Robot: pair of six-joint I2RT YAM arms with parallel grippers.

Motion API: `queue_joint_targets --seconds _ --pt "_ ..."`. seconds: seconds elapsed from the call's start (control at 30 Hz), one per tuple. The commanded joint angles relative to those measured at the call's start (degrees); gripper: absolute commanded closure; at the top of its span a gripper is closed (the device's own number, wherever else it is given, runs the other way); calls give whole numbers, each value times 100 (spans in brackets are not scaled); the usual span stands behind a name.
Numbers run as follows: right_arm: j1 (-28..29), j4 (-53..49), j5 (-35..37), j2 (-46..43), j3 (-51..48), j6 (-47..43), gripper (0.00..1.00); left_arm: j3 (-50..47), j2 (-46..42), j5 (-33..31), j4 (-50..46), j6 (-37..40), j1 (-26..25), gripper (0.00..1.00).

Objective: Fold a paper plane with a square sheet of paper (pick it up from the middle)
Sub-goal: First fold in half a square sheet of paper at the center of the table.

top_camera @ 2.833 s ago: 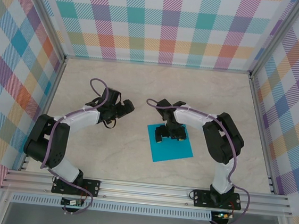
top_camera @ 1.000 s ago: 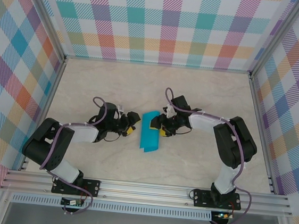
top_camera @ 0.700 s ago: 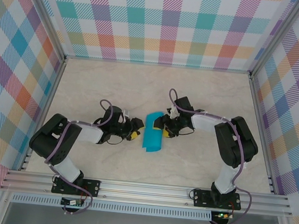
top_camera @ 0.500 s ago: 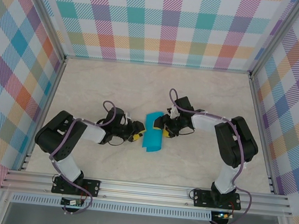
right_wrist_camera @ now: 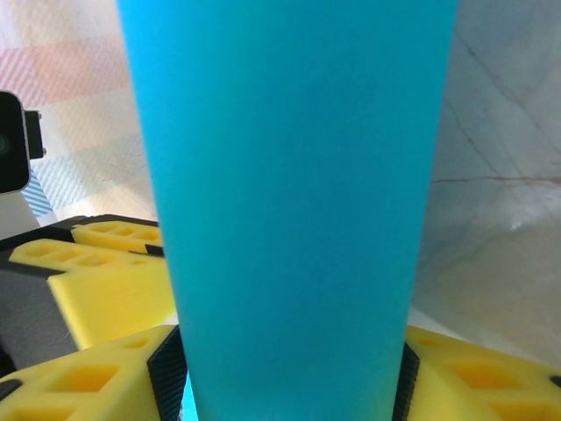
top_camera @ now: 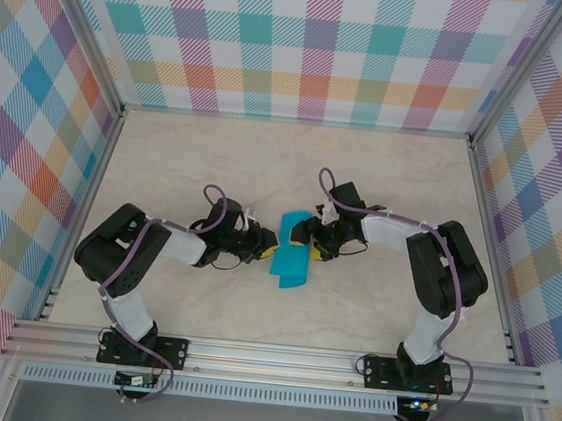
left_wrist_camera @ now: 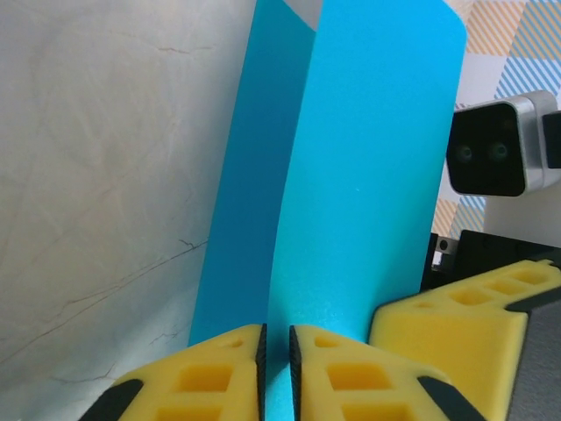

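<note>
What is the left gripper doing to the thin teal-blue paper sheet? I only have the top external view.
Observer: Left wrist view: the left gripper has its yellow fingers nearly together, pinching the thin teal-blue paper sheet at its edge.
Operator: One layer?
Observer: Two layers show, the upper bowed over the lower.
Operator: And the right?
Observer: The sheet spans the gap between the fingers of the right gripper; clamped or not, I cannot tell.

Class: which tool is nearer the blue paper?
Left, narrowly: the left tool pinches the paper at its left edge; the right tool straddles it from the opposite side, jaws wider.
</note>
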Motion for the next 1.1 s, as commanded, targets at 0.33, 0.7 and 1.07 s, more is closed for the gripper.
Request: queue_joint_targets --seconds 0.33,0.7,1.07 --pt "-27 -965 691 -572 -10 -435 27 293 183 -33 -342 264 -240 91" --pt "-28 -1385 1288 -832 -198 -444 21 468 247 -162 -438 291 -486 91" --pt "-27 -1288 1684 -1367 -649 -25 10 641 372 -265 -378 275 -776 92"
